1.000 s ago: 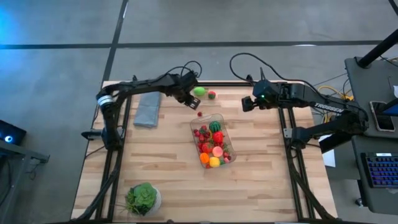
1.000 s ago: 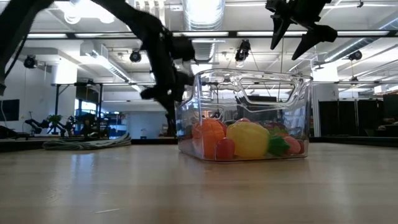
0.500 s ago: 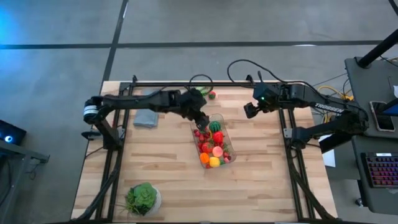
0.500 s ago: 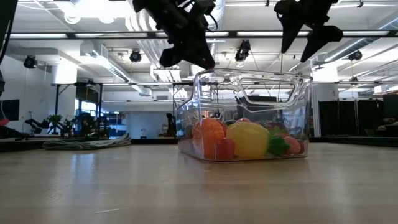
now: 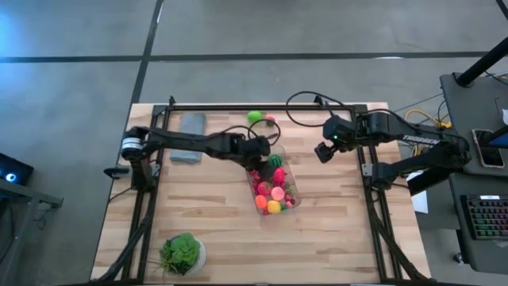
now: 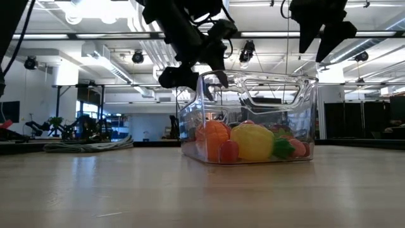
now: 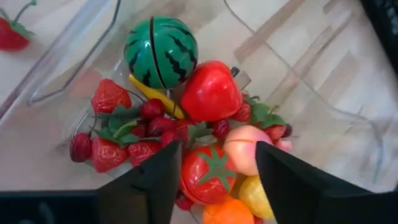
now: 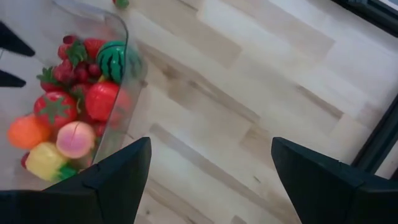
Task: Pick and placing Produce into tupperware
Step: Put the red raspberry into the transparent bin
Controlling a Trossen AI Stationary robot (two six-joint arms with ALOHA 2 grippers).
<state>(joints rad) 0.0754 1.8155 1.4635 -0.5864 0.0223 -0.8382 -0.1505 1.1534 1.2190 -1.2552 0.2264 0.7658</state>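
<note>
Grey cloth [image 5: 189,137]: far left of table. Left gripper [image 5: 259,151]: over the tub's far end, fingers half open, empty. Clear tub [image 5: 287,168]: mid-table, holding striped melon [image 7: 160,51], tomato [image 7: 209,173], strawberries and other fruit. Green fruit [image 5: 255,116] and red berry [image 5: 271,121]: loose near far edge. Right gripper [image 5: 321,151]: right of tub, wide open, empty.

Clear tupperware [image 5: 287,179]: striped green melon [image 7: 160,51], red berries [image 7: 111,95], yellow piece [image 6: 252,142], orange piece [image 6: 212,134].
</note>
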